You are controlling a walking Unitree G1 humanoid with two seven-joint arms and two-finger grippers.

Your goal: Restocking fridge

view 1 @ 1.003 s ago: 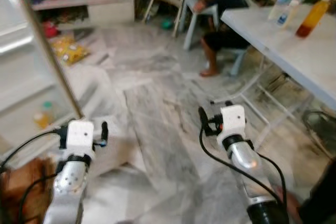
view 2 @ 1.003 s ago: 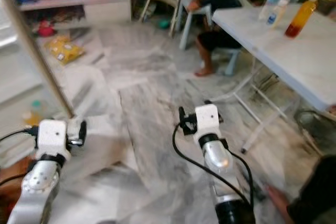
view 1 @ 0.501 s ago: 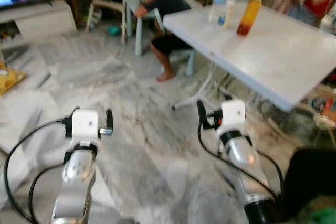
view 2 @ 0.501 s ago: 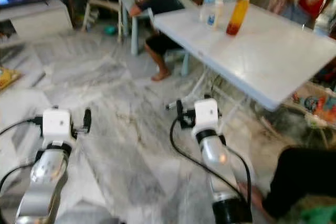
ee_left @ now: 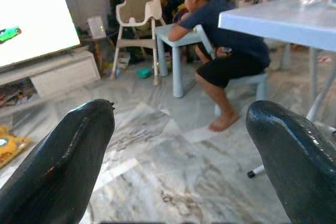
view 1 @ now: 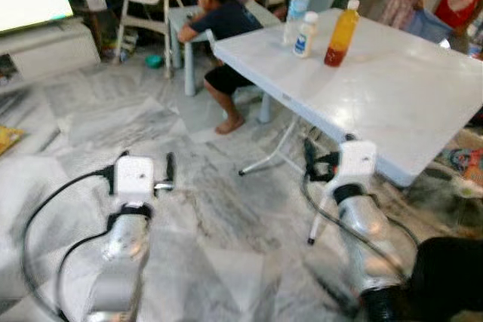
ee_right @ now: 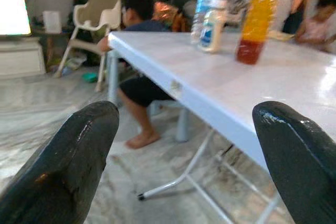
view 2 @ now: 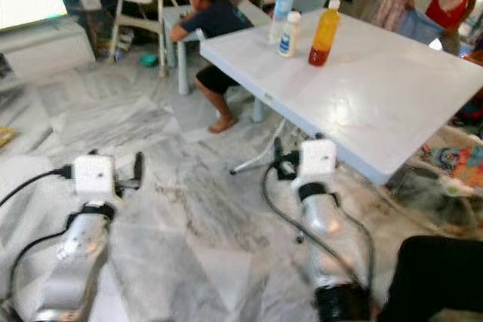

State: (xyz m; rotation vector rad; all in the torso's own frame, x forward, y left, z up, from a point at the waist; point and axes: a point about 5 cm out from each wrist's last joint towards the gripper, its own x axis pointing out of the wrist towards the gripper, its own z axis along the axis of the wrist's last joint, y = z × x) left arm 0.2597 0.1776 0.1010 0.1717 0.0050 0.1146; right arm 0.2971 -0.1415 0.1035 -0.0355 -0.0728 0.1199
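The floor (view 1: 204, 216) is grey-veined marble, polished and faintly glossy. The worktop (view 2: 377, 103) on the right looks like smooth white plastic with a soft sheen, on thin white metal legs (view 1: 275, 152). 3 plastic bottles (view 2: 323, 33) stand at its far end. Both arms (view 2: 321, 216) are shiny silver metal; the fingers (ee_right: 79, 166) are glossy black.

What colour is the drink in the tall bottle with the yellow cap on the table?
Orange, darkening to red at the bottom of the bottle; the right wrist view shows it best.
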